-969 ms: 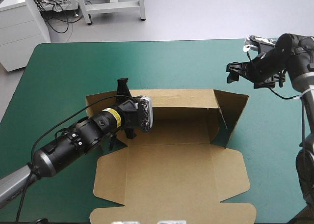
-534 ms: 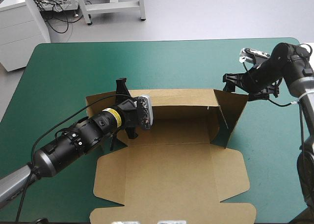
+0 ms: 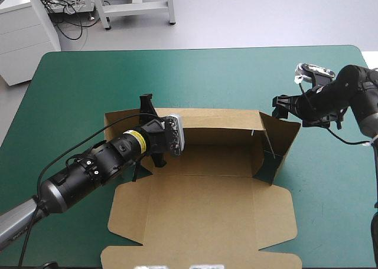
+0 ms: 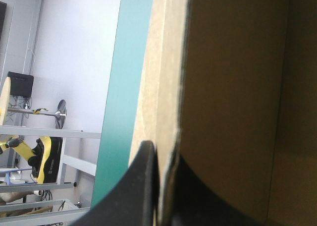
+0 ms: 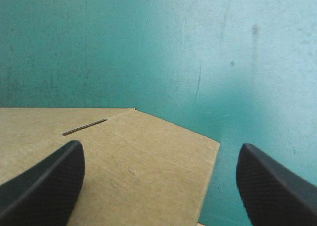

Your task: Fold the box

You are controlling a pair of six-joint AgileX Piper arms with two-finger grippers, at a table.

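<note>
The box (image 3: 201,204) lies at the centre of the high view on the teal-green cover (image 3: 77,86), its back wall (image 3: 218,118) upright, its right side flap (image 3: 282,136) raised at a slant and its lid flat toward the lower edge. The left gripper (image 4: 163,154) is clamped on that wall's left end, while the right gripper (image 5: 159,149) hangs over the flap's upper right corner with its fingers wide apart. A push landing off the crease would likely buckle the flap or slide the box, dragging the wall from the left pinch.
</note>
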